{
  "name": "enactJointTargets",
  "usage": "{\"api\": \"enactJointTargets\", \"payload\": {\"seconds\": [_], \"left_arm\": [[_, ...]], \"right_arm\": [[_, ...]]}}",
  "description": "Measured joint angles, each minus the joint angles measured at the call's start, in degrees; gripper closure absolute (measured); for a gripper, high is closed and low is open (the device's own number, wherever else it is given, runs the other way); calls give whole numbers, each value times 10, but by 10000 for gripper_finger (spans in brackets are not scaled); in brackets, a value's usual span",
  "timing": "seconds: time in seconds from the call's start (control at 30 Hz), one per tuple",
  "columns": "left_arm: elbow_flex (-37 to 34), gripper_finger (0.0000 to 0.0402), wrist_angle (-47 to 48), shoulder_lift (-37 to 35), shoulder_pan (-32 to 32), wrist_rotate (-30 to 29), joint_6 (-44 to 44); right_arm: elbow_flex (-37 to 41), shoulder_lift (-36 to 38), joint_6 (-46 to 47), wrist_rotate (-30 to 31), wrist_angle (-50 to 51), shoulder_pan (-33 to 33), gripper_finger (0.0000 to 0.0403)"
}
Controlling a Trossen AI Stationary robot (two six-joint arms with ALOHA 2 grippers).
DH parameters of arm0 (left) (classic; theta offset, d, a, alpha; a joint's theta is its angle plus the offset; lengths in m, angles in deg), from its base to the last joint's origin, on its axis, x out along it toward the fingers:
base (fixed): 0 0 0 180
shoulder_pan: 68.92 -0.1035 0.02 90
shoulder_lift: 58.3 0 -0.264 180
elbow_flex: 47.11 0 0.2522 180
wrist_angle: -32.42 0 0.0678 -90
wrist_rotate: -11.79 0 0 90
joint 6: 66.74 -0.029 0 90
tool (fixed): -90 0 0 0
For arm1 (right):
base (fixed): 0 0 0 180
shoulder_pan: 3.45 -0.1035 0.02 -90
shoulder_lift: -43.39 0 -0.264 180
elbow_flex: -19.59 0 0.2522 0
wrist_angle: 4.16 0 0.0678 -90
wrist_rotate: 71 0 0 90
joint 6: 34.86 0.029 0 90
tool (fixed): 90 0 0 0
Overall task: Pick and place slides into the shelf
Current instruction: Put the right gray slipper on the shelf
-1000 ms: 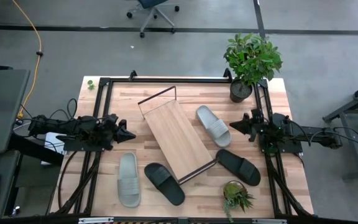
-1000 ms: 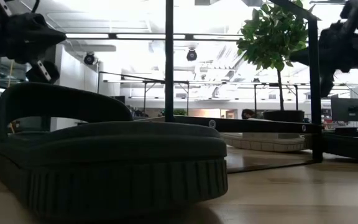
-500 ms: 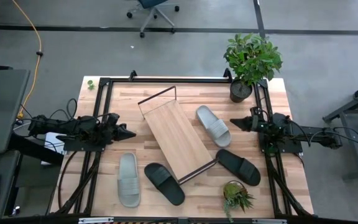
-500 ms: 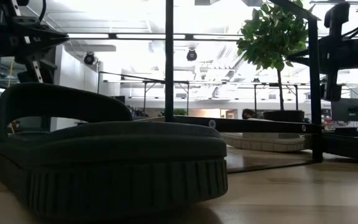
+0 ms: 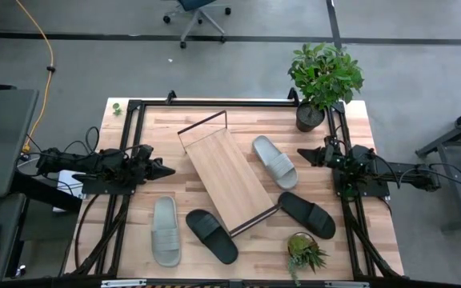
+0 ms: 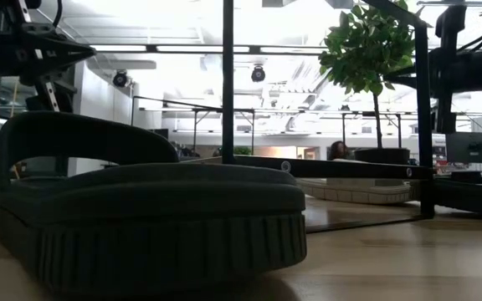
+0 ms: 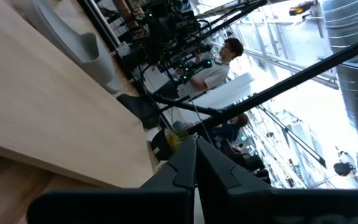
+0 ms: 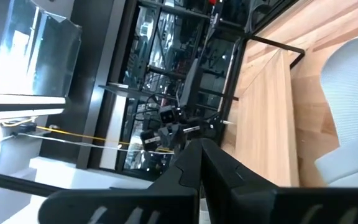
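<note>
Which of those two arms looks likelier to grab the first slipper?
Probably the right. The right gripper hangs close beside a light grey slide, with a black slide also nearby. The left gripper faces the shelf, and the other grey slide lies farther from it.

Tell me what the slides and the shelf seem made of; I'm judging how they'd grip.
The black slide looks like matte moulded rubber or foam: dull surface, ribbed sole edge. The grey slide seems the same, though less clear. The shelf looks like pale, grained wood with thin black rods, probably metal.
</note>
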Motion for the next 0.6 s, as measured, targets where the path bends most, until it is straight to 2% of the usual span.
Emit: {"api": "enactJointTargets", "payload": {"seconds": [0.27, 0.37, 0.47, 0.53, 0.6], "left_arm": [[0, 401, 0, 0, 0, -5, -13], [0, 401, -1, 0, 0, -15, -24], [0, 401, -2, 0, 0, -16, -33], [0, 401, -2, 0, 0, -16, -31], [0, 401, -2, 0, 0, -16, -30]], "right_arm": [[0, 0, 26, 6, -23, 0, 402], [-2, 0, -21, 3, -106, -3, 402], [-42, 0, -107, 0, -145, -22, 402], [-88, -4, -158, 14, -112, -34, 402], [-140, -21, -190, 25, -30, -44, 402]]}}
